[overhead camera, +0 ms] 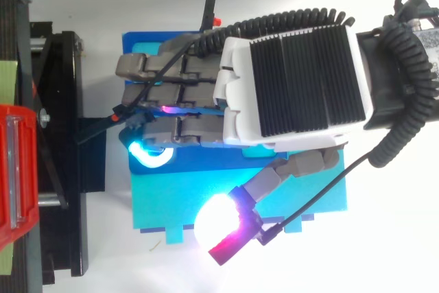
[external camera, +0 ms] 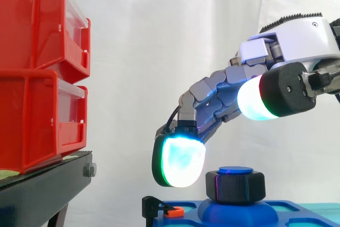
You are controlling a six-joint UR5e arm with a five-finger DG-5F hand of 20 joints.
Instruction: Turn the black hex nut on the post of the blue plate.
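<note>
Side view
Hand [external camera: 297, 38]: reaches in from the right, fingers arched downward, thumb spread well apart from them, gripping nothing.
Fingertip [external camera: 181, 160]: one glowing pad hangs just beside the nut's left face; whether it touches cannot be told.
Black hex nut [external camera: 235, 186]: upright on the post of the blue plate [external camera: 297, 213].
Red bins [external camera: 32, 73]: stacked on the black stand [external camera: 42, 190], left.

Top view
Hand [overhead camera: 295, 80]: lies across the plate's upper half.
Thumb pad [overhead camera: 218, 228]: glows over the plate's lower edge.

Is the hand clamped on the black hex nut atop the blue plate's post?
No: in the side view the hand is open, one glowing pad beside the black hex nut and the other well above it.
</note>
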